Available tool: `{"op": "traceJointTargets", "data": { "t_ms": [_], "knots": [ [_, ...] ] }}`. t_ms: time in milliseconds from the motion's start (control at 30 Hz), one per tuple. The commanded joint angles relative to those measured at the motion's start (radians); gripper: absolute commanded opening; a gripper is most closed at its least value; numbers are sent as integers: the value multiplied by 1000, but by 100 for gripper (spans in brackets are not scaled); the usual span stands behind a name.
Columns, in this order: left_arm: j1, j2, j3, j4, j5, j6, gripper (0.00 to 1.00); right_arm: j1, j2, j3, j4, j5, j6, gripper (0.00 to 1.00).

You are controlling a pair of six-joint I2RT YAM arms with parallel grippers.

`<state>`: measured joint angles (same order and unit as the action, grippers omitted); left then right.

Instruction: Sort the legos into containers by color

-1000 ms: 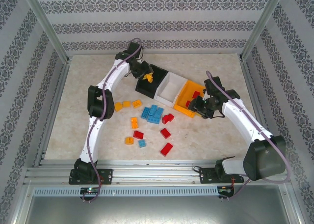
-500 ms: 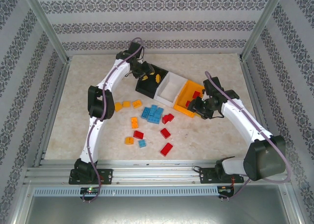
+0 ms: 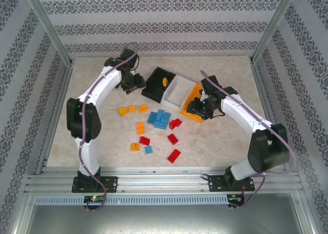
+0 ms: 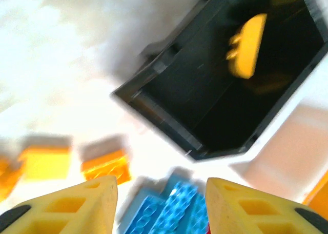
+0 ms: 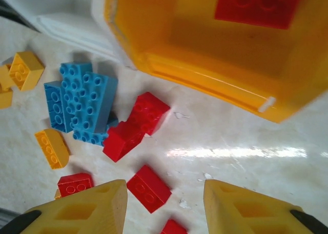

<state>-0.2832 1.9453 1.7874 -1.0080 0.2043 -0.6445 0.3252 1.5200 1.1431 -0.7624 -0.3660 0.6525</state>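
Note:
My left gripper (image 3: 131,85) hangs open and empty just left of the black bin (image 3: 154,86), where one yellow lego (image 3: 164,81) lies. In the left wrist view that yellow lego (image 4: 248,45) rests inside the black bin (image 4: 179,121), and blue legos (image 4: 171,208) lie under the open gripper (image 4: 161,185). My right gripper (image 3: 195,109) hovers open at the orange bin's (image 3: 193,95) near edge. In the right wrist view a red lego (image 5: 259,5) lies in the orange bin (image 5: 205,75), and another red lego (image 5: 148,188) sits on the table below the open gripper (image 5: 164,185).
The white bin (image 3: 179,93) stands between the black and orange ones. Loose legos cover the table's middle: yellow ones (image 3: 131,109) at left, a blue cluster (image 3: 160,118), red ones (image 3: 174,155) toward the front. Patterned walls and metal posts enclose the table.
The left gripper opened over the black bin, left the yellow lego inside, and swung back left. The right gripper shifted left along the orange bin.

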Motion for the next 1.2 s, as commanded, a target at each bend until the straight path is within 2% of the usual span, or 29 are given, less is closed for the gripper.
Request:
{"op": "traceJointTargets", "data": {
  "t_ms": [0,100,267,467,1000,1167],
  "knots": [
    [47,-62,-200,0,-61,1,53,24,36,41,7,-31,-26,45],
    [80,-114,-325,41,-54,-25,58,35,58,51,8,-36,-34,47],
    [103,-116,-393,83,-44,-58,61,46,87,71,2,-46,-42,48],
    [122,-67,-368,104,-53,-92,62,55,97,76,-7,-47,-47,48],
    [148,89,-281,105,-34,-79,62,55,126,96,-17,-33,-37,49],
    [159,107,-287,110,-29,-75,54,54,132,100,-21,-28,-30,49]
  ]
}}
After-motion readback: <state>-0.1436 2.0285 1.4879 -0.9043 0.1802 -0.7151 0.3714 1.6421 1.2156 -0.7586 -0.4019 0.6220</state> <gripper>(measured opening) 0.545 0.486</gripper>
